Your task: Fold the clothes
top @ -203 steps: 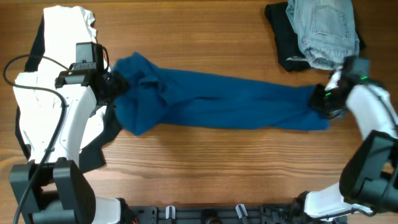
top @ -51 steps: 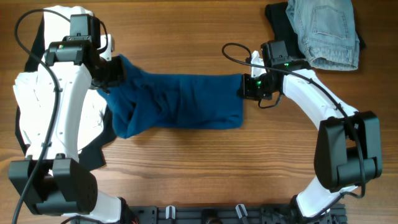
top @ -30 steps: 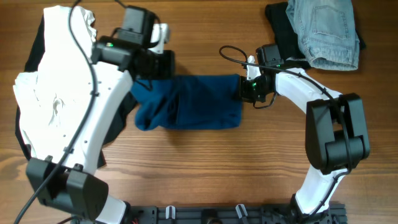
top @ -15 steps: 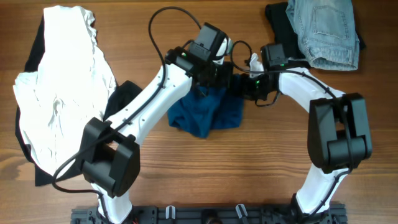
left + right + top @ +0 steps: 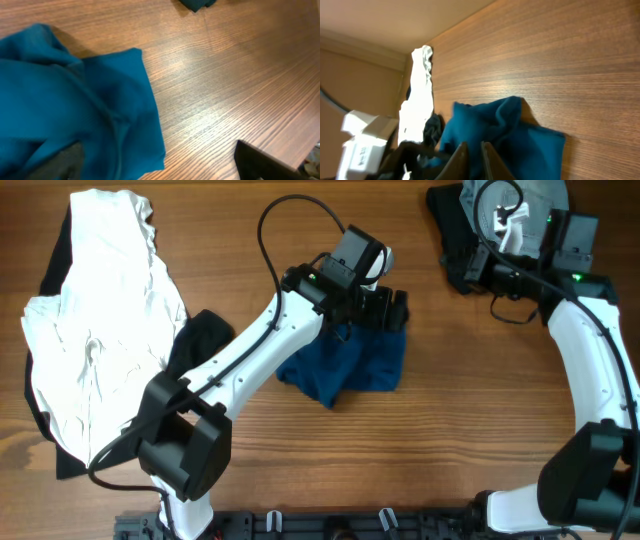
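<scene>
The deep-blue knit shirt (image 5: pixel 345 365) lies bunched in a small heap at the table's middle; it also shows in the left wrist view (image 5: pixel 75 105) and the right wrist view (image 5: pixel 505 135). My left gripper (image 5: pixel 390 310) hovers over the shirt's far right edge with its fingers wide apart (image 5: pixel 160 167), holding nothing. My right gripper (image 5: pixel 475 270) is raised at the far right, beside the black garment (image 5: pixel 455 240) and the light-blue denim (image 5: pixel 478 200). Its fingers (image 5: pixel 472 160) are together and empty.
A large white garment (image 5: pixel 100 330) lies at the left on a black garment (image 5: pixel 200 345). The right arm partly covers the denim pile. Bare wood table (image 5: pixel 480 410) lies to the right of and in front of the shirt.
My right gripper has left the shirt's right edge and swung up to the far right corner. My left gripper has moved from the shirt's left end to that edge. The shirt sits slightly further right.
</scene>
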### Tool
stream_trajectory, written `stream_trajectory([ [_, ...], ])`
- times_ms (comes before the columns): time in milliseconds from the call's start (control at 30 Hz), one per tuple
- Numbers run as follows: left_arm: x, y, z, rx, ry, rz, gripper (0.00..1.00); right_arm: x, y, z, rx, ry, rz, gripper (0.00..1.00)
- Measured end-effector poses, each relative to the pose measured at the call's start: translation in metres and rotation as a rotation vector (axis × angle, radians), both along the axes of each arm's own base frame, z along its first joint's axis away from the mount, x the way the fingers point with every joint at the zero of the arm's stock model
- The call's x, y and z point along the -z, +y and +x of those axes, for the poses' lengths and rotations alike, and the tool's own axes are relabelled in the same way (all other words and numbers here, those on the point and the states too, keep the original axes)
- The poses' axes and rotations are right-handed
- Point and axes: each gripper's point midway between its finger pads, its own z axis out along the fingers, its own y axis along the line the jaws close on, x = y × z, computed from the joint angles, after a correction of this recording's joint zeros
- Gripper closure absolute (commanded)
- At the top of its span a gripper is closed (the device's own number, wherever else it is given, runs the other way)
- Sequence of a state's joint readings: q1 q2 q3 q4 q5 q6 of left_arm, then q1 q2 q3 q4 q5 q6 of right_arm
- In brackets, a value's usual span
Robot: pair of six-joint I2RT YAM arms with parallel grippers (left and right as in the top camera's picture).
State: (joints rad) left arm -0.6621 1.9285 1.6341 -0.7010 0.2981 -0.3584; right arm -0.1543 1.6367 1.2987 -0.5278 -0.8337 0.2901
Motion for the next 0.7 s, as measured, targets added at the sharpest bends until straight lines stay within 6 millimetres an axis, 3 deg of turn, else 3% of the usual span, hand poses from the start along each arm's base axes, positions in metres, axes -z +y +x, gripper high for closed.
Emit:
stream_trajectory([
  [100, 0.0, -0.003, -0.001, 0.006, -0.003, -0.006, 0.0, 0.005, -0.002, -0.007, 0.003, 0.043, 0.007, 0.8],
  [200, -0.009, 0.007, 0.003, -0.012, 0.012, 0.001, 0.0, 0.01, -0.001, -0.014, -0.01, 0.069, 0.0, 0.74],
  [233, -0.018, 0.014, 0.007, -0.029, 0.009, -0.002, 0.0, 0.011, -0.001, -0.015, -0.011, 0.075, -0.002, 0.7],
  [300, -0.057, 0.042, 0.022, -0.092, -0.026, -0.032, 0.0, 0.014, -0.001, -0.018, -0.017, 0.084, -0.015, 0.62],
  [400, -0.14, 0.108, 0.044, -0.236, -0.166, -0.111, 0.0, 0.02, 0.006, -0.021, -0.039, 0.093, -0.054, 0.5],
  [433, -0.17, 0.14, 0.046, -0.301, -0.222, -0.135, 0.0, 0.022, 0.012, -0.023, -0.047, 0.101, -0.069, 0.47],
  [500, -0.219, 0.21, 0.039, -0.451, -0.32, -0.153, 0.0, 0.031, 0.034, -0.029, -0.092, 0.121, -0.131, 0.38],
  [533, -0.234, 0.237, 0.033, -0.513, -0.349, -0.152, 0.0, 0.035, 0.045, -0.033, -0.116, 0.124, -0.159, 0.35],
  [600, -0.245, 0.278, 0.02, -0.613, -0.366, -0.133, 0.0, 0.045, 0.066, -0.04, -0.146, 0.152, -0.221, 0.32],
  [700, -0.228, 0.32, 0.015, -0.73, -0.292, -0.084, 0.0, 0.073, 0.095, -0.053, -0.185, 0.228, -0.315, 0.32],
])
